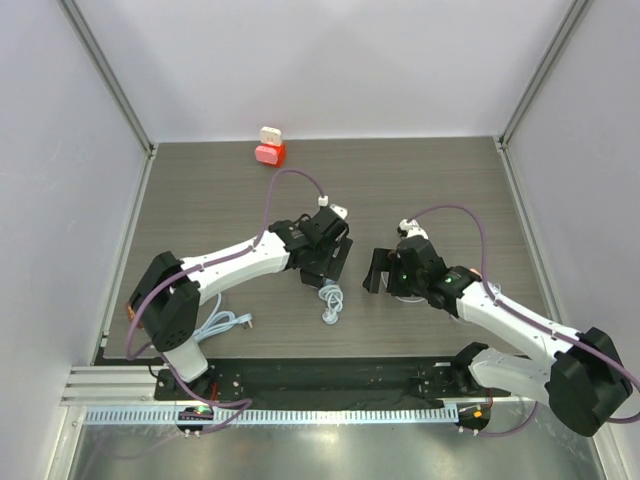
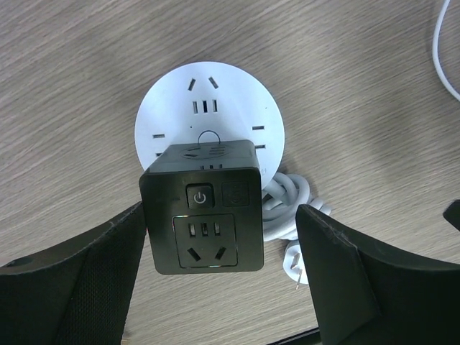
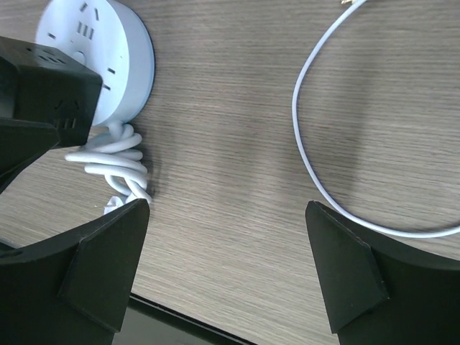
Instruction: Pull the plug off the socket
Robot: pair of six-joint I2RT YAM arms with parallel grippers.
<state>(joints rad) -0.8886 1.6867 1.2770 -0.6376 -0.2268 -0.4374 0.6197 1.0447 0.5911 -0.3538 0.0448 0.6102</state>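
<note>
A black cube plug (image 2: 203,208) with a power button sits plugged into a round white socket (image 2: 208,100) on the wooden table. The socket's white cord (image 2: 286,205) lies coiled beside it, its own plug loose on the table. My left gripper (image 2: 219,215) is open, one finger on each side of the black cube, the left finger close to it and the right finger apart. In the top view it (image 1: 325,262) covers the socket. My right gripper (image 3: 228,208) is open and empty over bare table, right of the socket (image 3: 108,50) and the cube (image 3: 50,86).
A thin white cable (image 3: 309,144) curves across the table by the right gripper. Another white cable (image 1: 225,322) lies near the left arm's base. A red and white block (image 1: 270,148) stands at the table's far edge. Walls enclose three sides.
</note>
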